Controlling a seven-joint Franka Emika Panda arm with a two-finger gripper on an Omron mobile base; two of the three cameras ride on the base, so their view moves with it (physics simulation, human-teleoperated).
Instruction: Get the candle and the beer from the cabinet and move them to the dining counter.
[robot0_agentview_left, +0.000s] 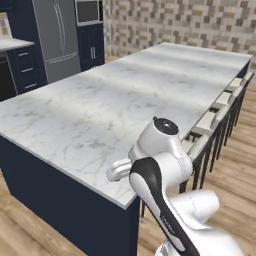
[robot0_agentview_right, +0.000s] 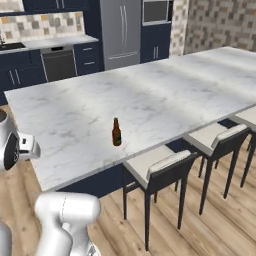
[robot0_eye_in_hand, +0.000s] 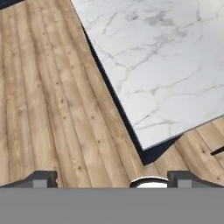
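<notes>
On the dining counter (robot0_agentview_right: 165, 95), right base view reveals the beer (robot0_agentview_right: 116, 132).

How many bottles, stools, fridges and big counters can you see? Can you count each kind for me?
Bottles: 1, the beer standing upright on the dining counter.
Stools: 3 show in the right base view, the nearest one closest to the bottle.
Fridges: 1, the grey fridge at the back.
Big counters: 1.
Total: 6.
</notes>
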